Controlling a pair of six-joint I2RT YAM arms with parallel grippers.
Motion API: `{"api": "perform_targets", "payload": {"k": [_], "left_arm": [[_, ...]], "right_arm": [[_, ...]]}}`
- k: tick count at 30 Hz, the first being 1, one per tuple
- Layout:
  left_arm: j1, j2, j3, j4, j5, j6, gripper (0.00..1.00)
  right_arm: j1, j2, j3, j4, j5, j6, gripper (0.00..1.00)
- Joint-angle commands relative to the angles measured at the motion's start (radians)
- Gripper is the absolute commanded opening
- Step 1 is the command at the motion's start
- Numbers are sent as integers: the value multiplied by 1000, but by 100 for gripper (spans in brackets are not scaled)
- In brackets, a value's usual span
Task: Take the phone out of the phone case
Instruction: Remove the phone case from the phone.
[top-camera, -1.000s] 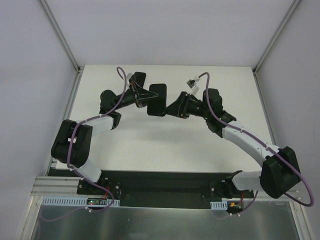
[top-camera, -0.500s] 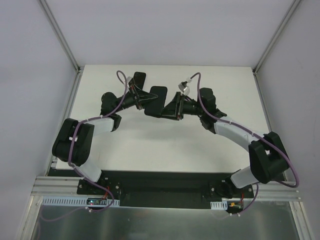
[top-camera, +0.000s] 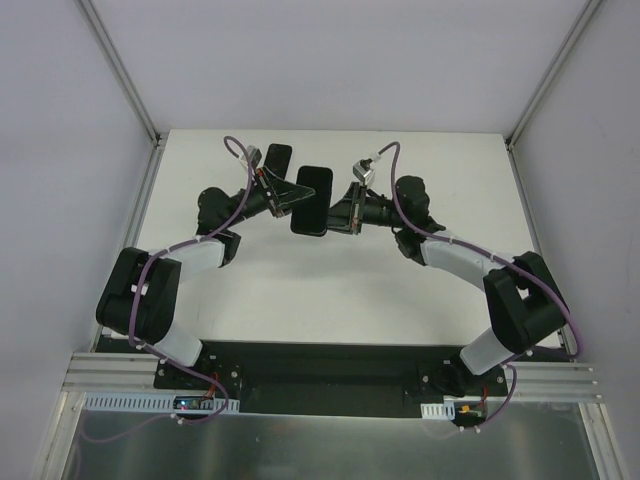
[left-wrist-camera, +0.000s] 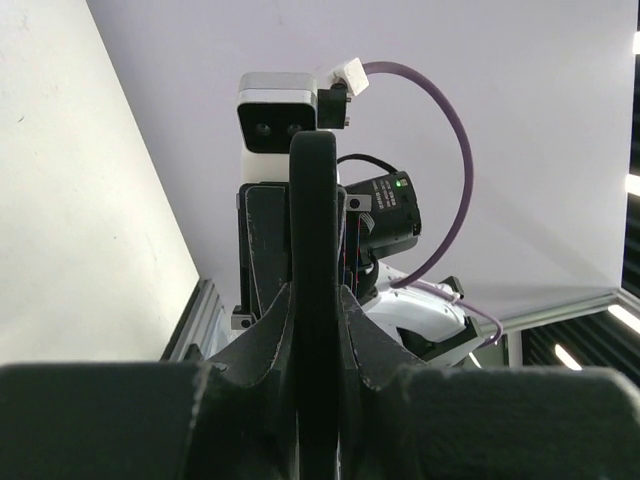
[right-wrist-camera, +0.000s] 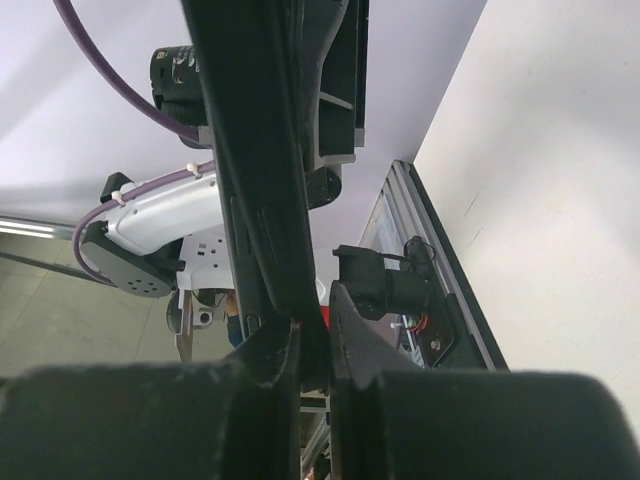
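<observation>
A black phone in its black phone case hangs in the air over the far middle of the table, held between both arms. My left gripper is shut across its left side. In the left wrist view the phone stands edge-on, clamped between the left gripper's two fingers. My right gripper is shut on its lower right edge. In the right wrist view the case runs up and away as a thin dark slab, its near rim pinched in the right gripper. Where the phone ends and the case begins does not show.
The white table lies below the arms, with grey walls close at the back and both sides. A black base plate carries both arm mounts at the near edge. Purple cables loop over each wrist.
My right gripper has moved left up to the phone and shut on its right edge. The phone has turned more upright in the left gripper, which stayed shut.
</observation>
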Motion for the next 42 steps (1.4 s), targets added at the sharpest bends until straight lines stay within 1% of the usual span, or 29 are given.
{"api": "perform_targets", "payload": {"k": [1,5,6,7,8,9,10,11,12,13,14,15,16,17,18,20,22,24,25,27,28,29,30,31,33,35,38,41,42], "left_arm": [[-89,-30,-21,76,188,43,0],[-87,-16,-13,34,190,74,0],[-87,-16,-10,-2,194,88,4],[-87,-18,-2,-31,199,105,13],[-87,-25,4,-67,206,159,18],[-86,-30,13,-181,222,196,23],[-83,-38,31,-241,225,235,29],[-78,-57,41,-300,226,317,42],[-75,-68,51,-378,220,362,51],[-74,-82,73,-506,213,452,57],[-72,-106,87,-582,202,496,69],[-72,-117,97,-645,193,539,71],[-72,-128,123,-759,168,610,74],[-72,-142,136,-801,156,638,75],[-72,-147,147,-837,147,660,80],[-70,-148,174,-906,130,698,81],[-69,-147,189,-935,124,726,86],[-69,-133,219,-1071,87,772,88],[-70,-128,248,-1123,63,830,88],[-73,-116,265,-1250,-25,878,88],[-78,-114,275,-1283,-57,914,88],[-98,-105,282,-1317,-126,935,87],[-110,-102,289,-1392,-169,950,87],[-122,-93,312,-1423,-201,979,87],[-147,-49,329,-1483,-267,987,86],[-161,-12,335,-1495,-297,972,84],[-193,1,337,-1518,-411,959,83],[-260,4,343,-1524,-517,967,84],[-276,7,348,-1524,-534,976,87]], "right_arm": [[-30,-42,30,144,183,6,1],[-42,-67,-3,74,200,-24,1],[-48,-75,-9,51,206,-53,1],[-50,-94,-12,-30,211,-78,1],[-51,-107,-12,-85,226,-107,1],[-53,-121,-10,-142,240,-179,1],[-53,-154,-9,-261,254,-216,1],[-53,-171,2,-326,269,-254,1],[-53,-190,6,-390,309,-335,1],[-53,-223,13,-508,332,-368,2],[-54,-242,16,-555,352,-400,1],[-53,-257,17,-595,392,-426,1],[-53,-286,17,-657,409,-469,1],[-53,-297,17,-685,423,-486,1],[-53,-308,19,-710,450,-500,1],[-53,-325,20,-770,475,-544,1],[-53,-334,29,-877,530,-579,1],[-51,-336,37,-945,593,-619,1],[-51,-339,39,-1003,610,-626,1],[-50,-334,46,-1057,654,-641,1],[-47,-329,48,-1102,671,-643,1],[-44,-328,45,-1113,697,-641,1],[-44,-328,40,-1135,717,-615,1],[-42,-323,36,-1140,728,-607,1],[-35,-305,34,-1173,762,-586,1],[-21,-287,48,-1198,801,-581,1],[7,-256,51,-1221,838,-564,1],[34,-225,62,-1232,858,-547,1],[39,-210,69,-1233,863,-544,2]]}}
